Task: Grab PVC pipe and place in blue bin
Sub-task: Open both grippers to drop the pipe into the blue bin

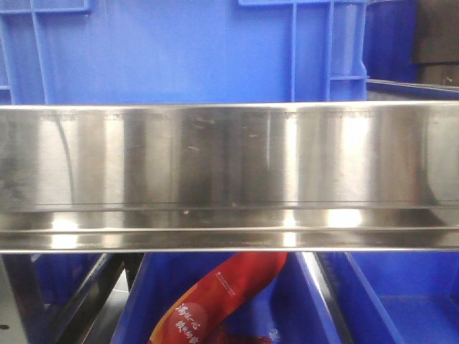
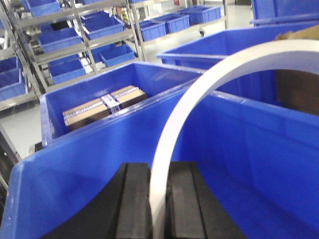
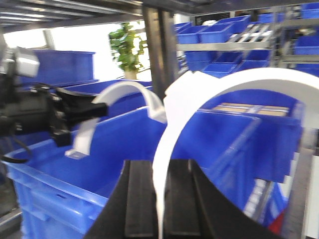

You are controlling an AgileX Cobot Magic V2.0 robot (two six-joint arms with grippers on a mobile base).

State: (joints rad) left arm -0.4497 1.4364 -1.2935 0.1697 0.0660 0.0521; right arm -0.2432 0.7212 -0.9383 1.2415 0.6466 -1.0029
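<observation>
Now, L fingers (image 2: 133, 204) grip PVC pipe (image 2: 174, 122), R fingers (image 3: 139, 199) grip 2nd pipe (image 3: 182, 102), red pack (image 1: 222, 287) text unreadable.

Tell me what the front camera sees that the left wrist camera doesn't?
Only the front view shows the shiny steel shelf rail and the red printed packet below it. Only the left wrist view shows the thin white plastic half-ring pipe pinched in the left tool, plus a brown taped cardboard box. Both show blue plastic bins.
</observation>
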